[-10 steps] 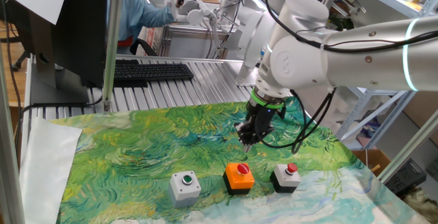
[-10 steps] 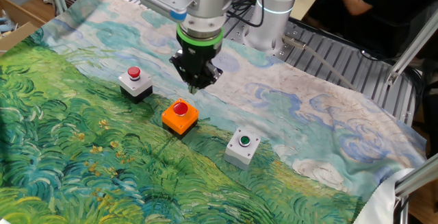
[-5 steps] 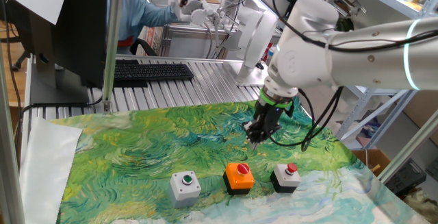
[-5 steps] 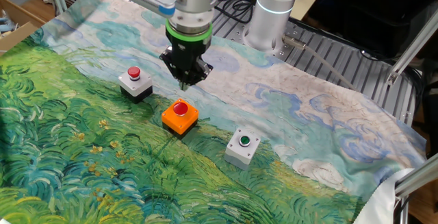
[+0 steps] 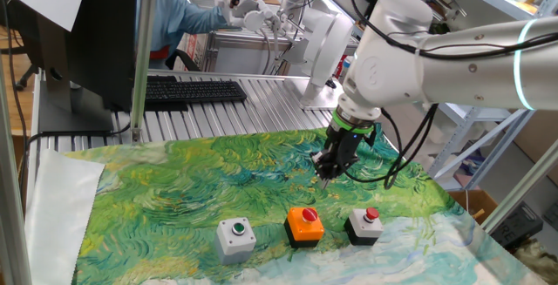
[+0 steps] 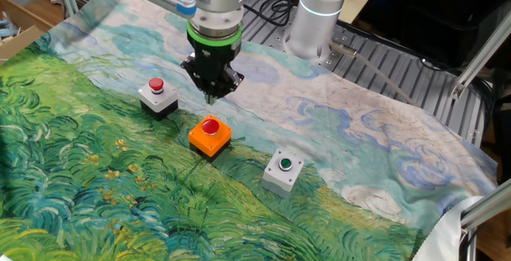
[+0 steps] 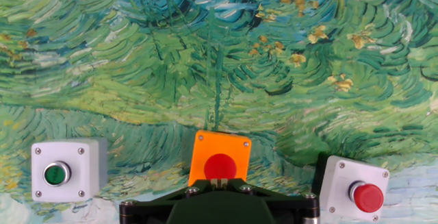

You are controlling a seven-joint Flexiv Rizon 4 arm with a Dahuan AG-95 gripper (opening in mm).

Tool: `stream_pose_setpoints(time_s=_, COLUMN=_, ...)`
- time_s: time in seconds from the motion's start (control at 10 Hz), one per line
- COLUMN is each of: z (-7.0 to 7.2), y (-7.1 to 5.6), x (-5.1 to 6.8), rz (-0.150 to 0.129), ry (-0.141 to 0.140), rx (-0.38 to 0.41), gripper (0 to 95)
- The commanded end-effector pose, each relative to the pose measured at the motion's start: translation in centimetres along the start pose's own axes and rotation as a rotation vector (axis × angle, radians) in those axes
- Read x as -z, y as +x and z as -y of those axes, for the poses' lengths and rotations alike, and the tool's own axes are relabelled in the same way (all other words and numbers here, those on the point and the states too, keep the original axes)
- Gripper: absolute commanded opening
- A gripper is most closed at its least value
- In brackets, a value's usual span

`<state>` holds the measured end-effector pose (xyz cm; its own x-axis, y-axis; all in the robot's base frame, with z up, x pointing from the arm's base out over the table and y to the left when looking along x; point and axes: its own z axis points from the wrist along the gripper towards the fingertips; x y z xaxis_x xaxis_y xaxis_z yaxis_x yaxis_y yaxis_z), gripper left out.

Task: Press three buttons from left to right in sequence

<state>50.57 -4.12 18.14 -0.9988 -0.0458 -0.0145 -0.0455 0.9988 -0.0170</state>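
Three buttons (image 5: 301, 226) sat in a row below the jaws, which hung above and behind the orange box (image 6: 210, 136). Jaw state: closed. Risk: descending off-centre would clip a housing, missing the cap.

Even, bright overhead illumination across all views; shadows under the button boxes (image 6: 211, 136) are soft and short. Focus is sharp, with no motion blur, significant glare or edge distortion
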Motion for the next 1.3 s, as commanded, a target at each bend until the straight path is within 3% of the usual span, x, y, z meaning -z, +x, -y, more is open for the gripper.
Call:
stream_pose_setpoints(time_s=0.1, z=0.1, y=0.1, x=0.2, rz=0.005, ry=-0.011, rx=0.002, gripper=0.0)
stream_pose_setpoints(time_s=0.3, z=1.1, y=0.6, x=0.7, rz=0.009, ry=-0.014, rx=0.011, gripper=0.0)
stream_pose_setpoints(time_s=0.5, z=3.9, y=1.6, x=0.8, rz=0.018, ry=-0.015, rx=0.023, gripper=0.0)
stream_pose_setpoints(time_s=0.8, z=4.6, y=0.6, x=1.8, rz=0.028, ry=-0.01, rx=0.022, gripper=0.0)
stream_pose_setpoints(time_s=1.3, z=4.7, y=0.6, x=1.8, rz=0.03, ry=-0.012, rx=0.013, gripper=0.0)
